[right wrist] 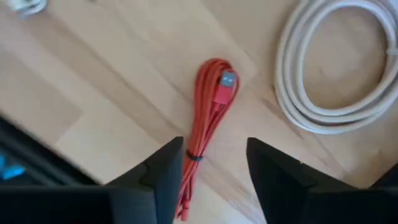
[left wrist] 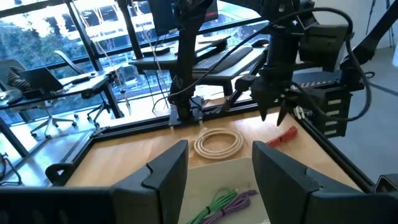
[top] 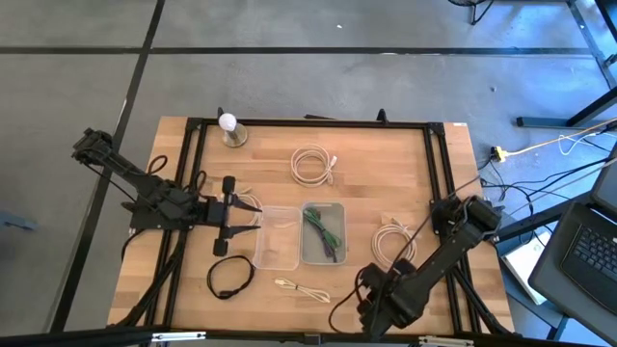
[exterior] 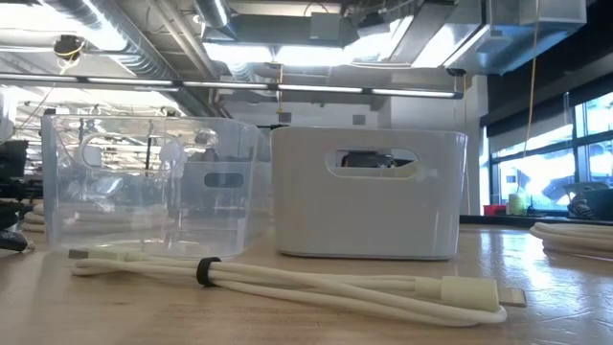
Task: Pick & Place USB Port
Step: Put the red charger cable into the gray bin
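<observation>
The table [top: 386, 173] carries two bins side by side at its middle: a clear bin [top: 277, 237] and a grey bin [top: 324, 232] holding green and purple cables [top: 325, 231]. Loose on the wood lie three white coils [top: 313, 165], one black cable [top: 230, 278] and one cream cable [top: 301, 288]. Only the wrist views show a red cable [right wrist: 208, 112], hidden under the right arm from above, beneath the right gripper [right wrist: 211, 165], jaws open. The left gripper [left wrist: 217, 168], jaws open, faces the bins.
</observation>
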Motion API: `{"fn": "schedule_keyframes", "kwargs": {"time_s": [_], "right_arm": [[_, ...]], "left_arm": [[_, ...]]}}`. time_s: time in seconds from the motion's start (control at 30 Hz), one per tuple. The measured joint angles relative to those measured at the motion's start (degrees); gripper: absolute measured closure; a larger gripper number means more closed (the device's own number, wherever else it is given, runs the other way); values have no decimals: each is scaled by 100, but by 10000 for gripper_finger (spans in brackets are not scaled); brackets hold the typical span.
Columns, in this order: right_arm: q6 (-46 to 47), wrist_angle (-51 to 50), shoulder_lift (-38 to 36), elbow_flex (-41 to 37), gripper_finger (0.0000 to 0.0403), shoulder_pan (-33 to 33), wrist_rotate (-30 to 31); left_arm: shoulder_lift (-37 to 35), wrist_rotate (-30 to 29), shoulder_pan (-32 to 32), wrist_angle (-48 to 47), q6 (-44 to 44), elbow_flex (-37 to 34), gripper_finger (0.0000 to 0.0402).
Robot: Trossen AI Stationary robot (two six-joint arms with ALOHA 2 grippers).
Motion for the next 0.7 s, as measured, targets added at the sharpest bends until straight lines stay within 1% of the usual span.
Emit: {"fn": "schedule_keyframes", "kwargs": {"time_s": [0.07, 0.23, 0.37, 0.57, 0.63, 0.7], "right_arm": [[46, 27, 4, -137, 208, 6, -38], [60, 623, 9, -732, 189, 4, -462], [151, 1426, 7, -1264, 186, 6, -740], [309, 2412, -28, -2029, 187, 45, -866], [365, 2632, -63, -2227, 196, 62, -885], [442, 2751, -80, -2326, 216, 83, -873]], "left_arm": [[0, 0, 0, -25, 36, 0, 229], [0, 2, 0, -39, 254, 0, 229], [0, 0, 0, -39, 254, 0, 229], [0, -7, 0, -21, 251, 0, 229], [0, -7, 0, -4, 242, 0, 229], [0, -7, 0, -2, 196, 0, 229]]}}
